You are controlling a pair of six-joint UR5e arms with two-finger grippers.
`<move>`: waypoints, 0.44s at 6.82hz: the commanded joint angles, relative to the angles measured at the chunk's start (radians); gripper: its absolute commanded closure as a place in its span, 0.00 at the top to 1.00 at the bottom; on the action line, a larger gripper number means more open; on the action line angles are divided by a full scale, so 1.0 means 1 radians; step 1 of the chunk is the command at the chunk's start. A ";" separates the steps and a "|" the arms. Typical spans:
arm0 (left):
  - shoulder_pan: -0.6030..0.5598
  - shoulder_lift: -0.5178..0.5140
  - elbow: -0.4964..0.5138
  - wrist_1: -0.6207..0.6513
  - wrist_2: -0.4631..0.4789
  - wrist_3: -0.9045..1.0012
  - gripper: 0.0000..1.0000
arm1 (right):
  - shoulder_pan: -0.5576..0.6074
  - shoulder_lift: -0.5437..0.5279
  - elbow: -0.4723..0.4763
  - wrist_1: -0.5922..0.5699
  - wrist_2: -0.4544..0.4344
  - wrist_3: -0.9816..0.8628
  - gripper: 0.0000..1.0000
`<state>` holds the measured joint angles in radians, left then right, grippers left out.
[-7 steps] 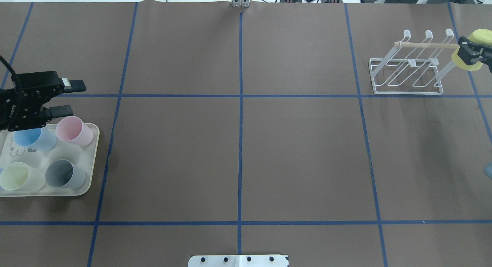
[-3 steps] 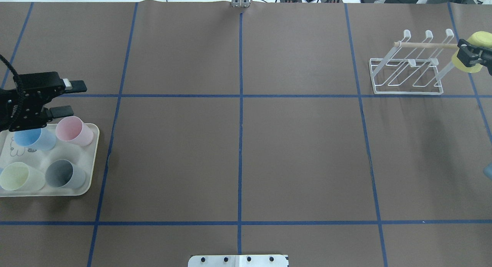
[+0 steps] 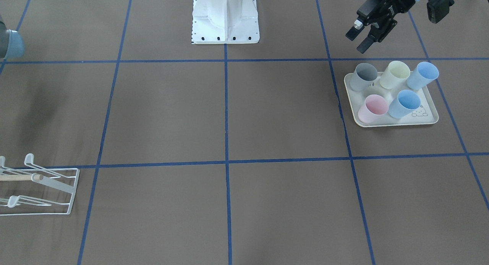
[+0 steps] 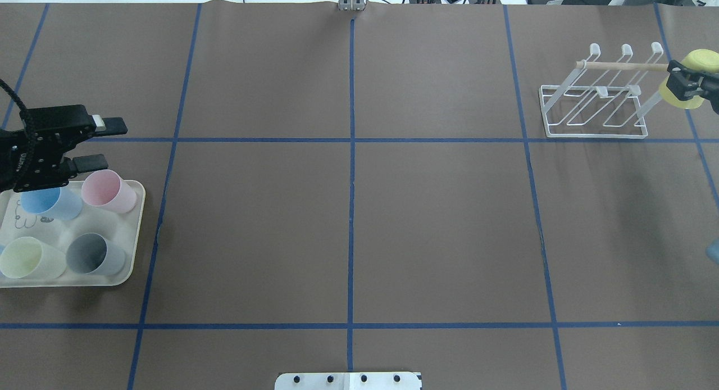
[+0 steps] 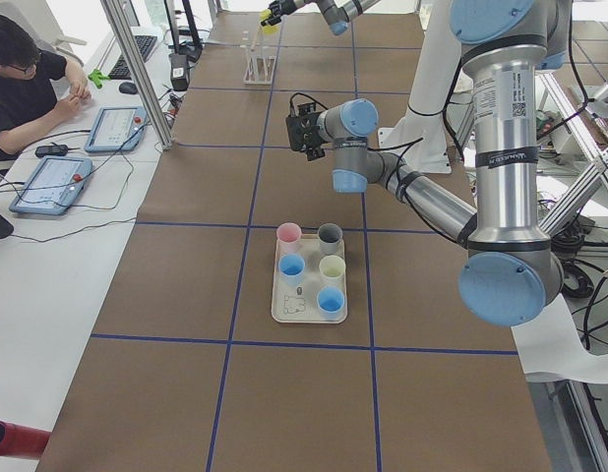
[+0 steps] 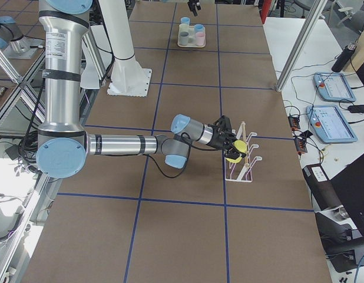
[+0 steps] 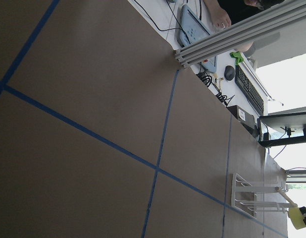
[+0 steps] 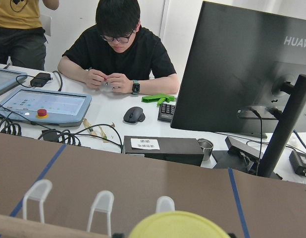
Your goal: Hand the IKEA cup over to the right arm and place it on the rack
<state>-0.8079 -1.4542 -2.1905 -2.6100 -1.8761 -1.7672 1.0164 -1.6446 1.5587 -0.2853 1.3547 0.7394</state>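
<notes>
Front-facing view: left fingers [image 3: 365, 46] apart, empty. The cream rectangular tray [image 3: 429, 121] just beside them holds 5 plastic cups: grey, pale yellow, pink, 2 blue.

Overhead view: right fingers [image 4: 677, 80] clamped on the yellow plastic IKEA cup [image 4: 699, 58], which has crept slightly lower in frame over 1 second. The white wire rack with wooden dowel [image 4: 590, 135] sits immediately beside those fingers, carrying 0 cups. Judgement: hand-over done, fine alignment onto an end prong under way.

Right-side view: cup overlaps the rack; contact unclear.
</notes>
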 commanded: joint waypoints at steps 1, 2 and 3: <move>0.001 0.000 0.000 -0.001 0.000 0.000 1.00 | -0.002 -0.001 -0.006 0.000 0.000 -0.002 0.00; 0.001 0.000 0.000 0.001 0.000 0.000 1.00 | -0.007 -0.001 -0.011 0.000 -0.002 -0.002 0.00; 0.001 0.000 0.000 0.001 0.000 0.000 1.00 | -0.009 -0.001 -0.014 0.000 -0.005 -0.002 0.00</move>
<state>-0.8070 -1.4542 -2.1905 -2.6097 -1.8761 -1.7671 1.0105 -1.6458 1.5488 -0.2853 1.3527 0.7380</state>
